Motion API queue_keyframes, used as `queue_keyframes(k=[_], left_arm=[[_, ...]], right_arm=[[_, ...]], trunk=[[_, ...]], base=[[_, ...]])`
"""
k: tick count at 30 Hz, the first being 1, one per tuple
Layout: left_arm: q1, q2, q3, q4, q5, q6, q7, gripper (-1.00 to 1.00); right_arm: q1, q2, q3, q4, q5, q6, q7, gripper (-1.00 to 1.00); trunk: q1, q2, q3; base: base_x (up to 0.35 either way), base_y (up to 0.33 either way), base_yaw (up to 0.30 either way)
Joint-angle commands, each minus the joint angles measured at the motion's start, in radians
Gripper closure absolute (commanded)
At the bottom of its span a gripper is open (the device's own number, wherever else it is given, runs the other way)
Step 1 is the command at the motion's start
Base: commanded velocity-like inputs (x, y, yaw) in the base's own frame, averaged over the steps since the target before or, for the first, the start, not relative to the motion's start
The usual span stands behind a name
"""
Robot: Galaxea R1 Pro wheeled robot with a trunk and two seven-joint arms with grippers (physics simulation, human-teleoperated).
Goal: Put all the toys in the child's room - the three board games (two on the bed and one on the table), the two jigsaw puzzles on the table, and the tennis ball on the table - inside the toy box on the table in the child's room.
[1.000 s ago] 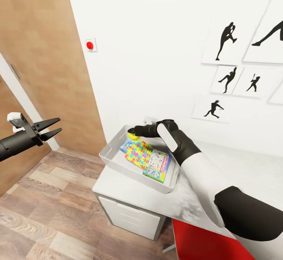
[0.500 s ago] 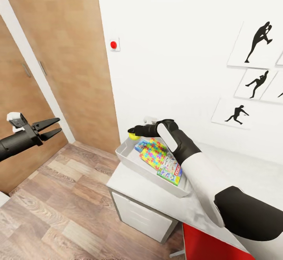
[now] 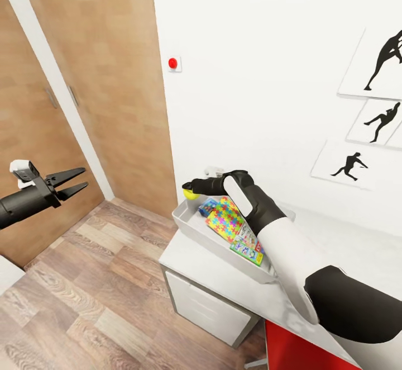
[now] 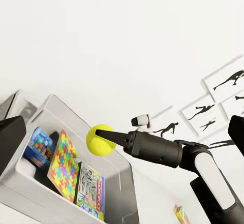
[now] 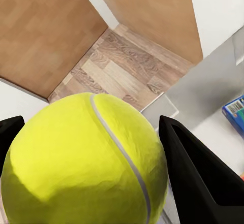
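- The step in hand looks like dropping the tennis ball (image 3: pixel 191 194) into the toy box (image 3: pixel 192 229); the ball is pinched between the 2 fingers of the right gripper (image 3: pixel 190 189).
- In the head view the ball hangs at the box's far-left corner, about over the rim, so I cannot tell whether it is fully inside the walls.
- The left wrist view puts the ball (image 4: pixel 100 139) above the box's back wall (image 4: pixel 120 169), raised clear of the contents.
- Already in the box: a jigsaw puzzle (image 3: pixel 226 219) lying tilted, a blue board game (image 3: pixel 207 207) beside it toward the far-left corner, and another printed game box (image 3: pixel 246 247) toward the near-right end.
- The box sits at the left end of the table (image 3: pixel 195 264), close to its edge.
- Next move, as I judge it: shift the ball a little inward over the box floor, then part the fingers; a release too near the rim could send it rolling to the floor.
- The right arm reaches forward across the table, forearm roughly level, gripper pointing left.
- The left gripper (image 3: pixel 78 180) is held out over the wood floor, well apart from the table, its 2 fingers spread and holding nothing.
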Motion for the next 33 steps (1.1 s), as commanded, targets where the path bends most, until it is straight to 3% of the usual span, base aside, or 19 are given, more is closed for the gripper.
queue_keyframes(k=[1,18,33], left_arm=[[-0.001,0.0,0.001,0.0,-0.01,0.004,-0.01,-1.0],[-0.001,0.0,-0.003,0.001,-0.01,0.004,-0.01,-1.0],[-0.001,-0.001,-0.005,0.0,-0.01,0.004,-0.01,-1.0]], right_arm=[[-0.001,0.0,0.0,0.0,0.001,0.003,0.001,1.0],[0.001,0.0,-0.006,0.002,0.002,0.004,0.0,1.0],[0.0,0.0,-0.006,0.018,0.002,0.007,0.0,1.0]], trunk=[[0.0,-0.002,-0.002],[0.0,-0.002,-0.008],[0.0,-0.002,-0.028]], base=[[0.0,0.0,0.024],[0.0,0.0,0.007],[0.0,0.0,0.0]])
